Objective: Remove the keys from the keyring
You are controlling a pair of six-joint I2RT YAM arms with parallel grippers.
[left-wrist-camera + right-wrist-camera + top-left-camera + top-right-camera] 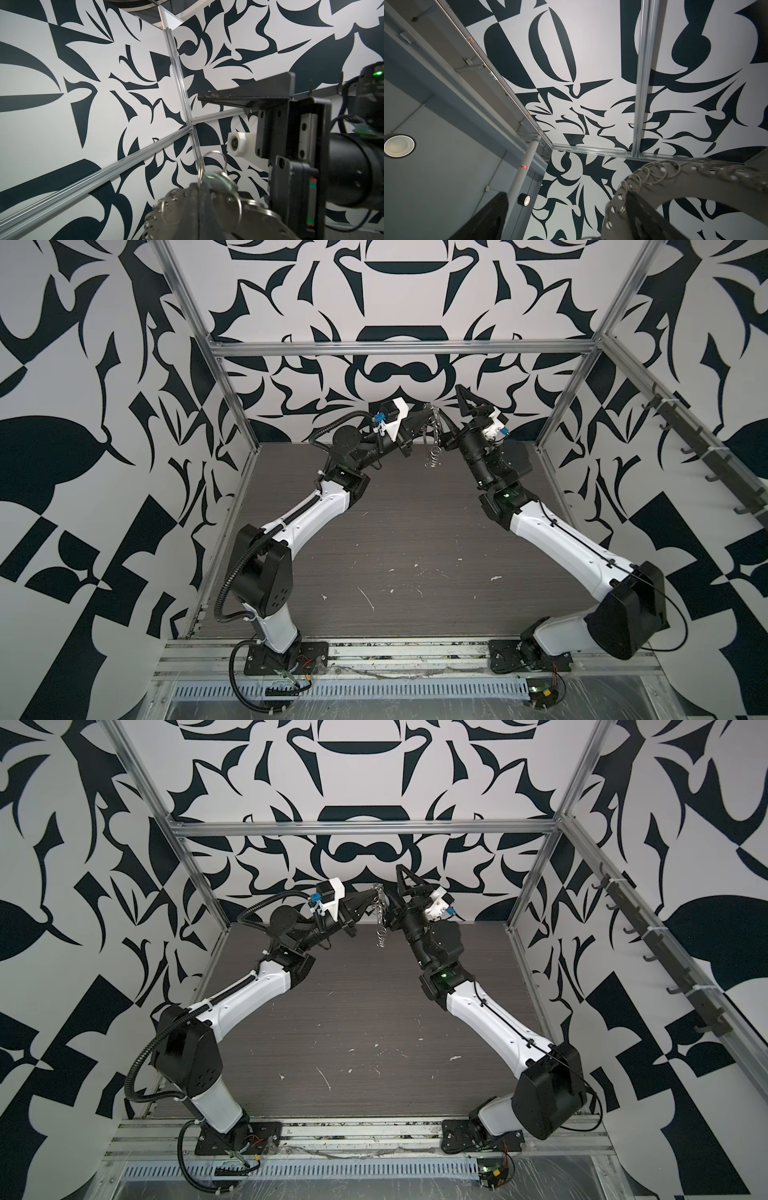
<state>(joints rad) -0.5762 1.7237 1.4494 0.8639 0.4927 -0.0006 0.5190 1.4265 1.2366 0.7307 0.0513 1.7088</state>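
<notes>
Left claw point(428, 409) is clamped on the keyring point(433, 433) rim, holding it edge-on in the air over the table's point(395, 531) 12 o'clock edge, gripping from the disc's 9. Right claw point(453, 414) sits at its 3 with jaws spread wide; can't tell if it touches the disc. Disc looks like thin stiff metal, smooth, so probably slippery in the pads: pinch the flat faces just inboard of the rim holes. Rings point(431, 458) dangle loose at 6 and will likely swing. Key isn't clearly visible; I'd grab it by its flat and expect its split ring to resist. Count: one keyring, two claws, no key I can pick out, rings too many and too blurred to count.
</notes>
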